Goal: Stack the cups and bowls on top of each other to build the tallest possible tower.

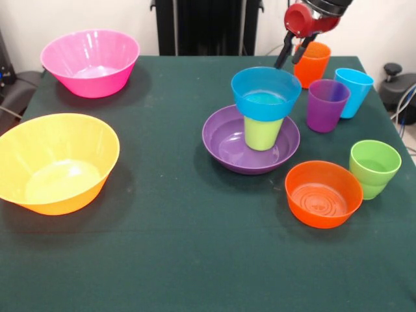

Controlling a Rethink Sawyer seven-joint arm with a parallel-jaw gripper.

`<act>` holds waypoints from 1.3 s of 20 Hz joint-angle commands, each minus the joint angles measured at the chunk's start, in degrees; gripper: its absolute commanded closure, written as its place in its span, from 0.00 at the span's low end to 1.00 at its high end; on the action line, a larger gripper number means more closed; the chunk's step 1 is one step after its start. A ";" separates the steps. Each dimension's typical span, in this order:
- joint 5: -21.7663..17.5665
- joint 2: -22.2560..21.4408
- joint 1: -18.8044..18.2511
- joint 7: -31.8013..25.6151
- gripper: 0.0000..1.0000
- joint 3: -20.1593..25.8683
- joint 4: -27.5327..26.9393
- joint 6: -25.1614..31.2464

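Note:
The tower stands right of centre: a wide purple bowl (227, 146) holds a lime-yellow cup (262, 133), upright, with a small blue bowl (266, 93) on top. My gripper (292, 55) hangs at the top right, just behind the blue bowl and beside the orange cup (312, 64); its two dark fingers (283, 53) stand apart, holding nothing. A purple cup (327, 105) and a light blue cup (353, 91) stand right of the tower. A green cup (374, 168) and a small orange bowl (323, 193) sit nearer the front.
A big pink bowl (91, 62) sits at the far left corner. A big yellow-orange bowl (55, 161) sits at the left edge. The dark green table (175, 214) stretches across the middle and front. The robot's black pedestal (208, 26) stands behind.

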 commanded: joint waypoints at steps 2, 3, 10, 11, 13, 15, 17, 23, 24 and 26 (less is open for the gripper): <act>0.08 1.40 0.78 17.78 0.00 4.96 -3.47 -3.49; -0.05 1.30 0.80 17.81 0.00 4.87 -3.43 -3.86; 0.77 -1.73 0.97 15.69 0.00 4.37 -1.92 -4.55; 0.76 -1.70 1.02 15.50 0.00 4.39 -1.73 -4.50; 0.72 -2.03 1.21 15.08 0.00 4.34 -1.15 -4.59; 0.59 -2.73 1.52 14.52 0.00 4.33 -0.35 -5.07; 0.99 -4.25 1.70 13.94 0.00 4.33 0.38 -5.36; 2.49 -10.36 1.09 15.33 0.00 3.08 0.33 -5.46; 2.77 -11.04 0.76 16.18 0.00 2.70 -0.23 -5.12; 3.72 -11.39 0.35 17.19 0.00 1.89 -0.84 -2.39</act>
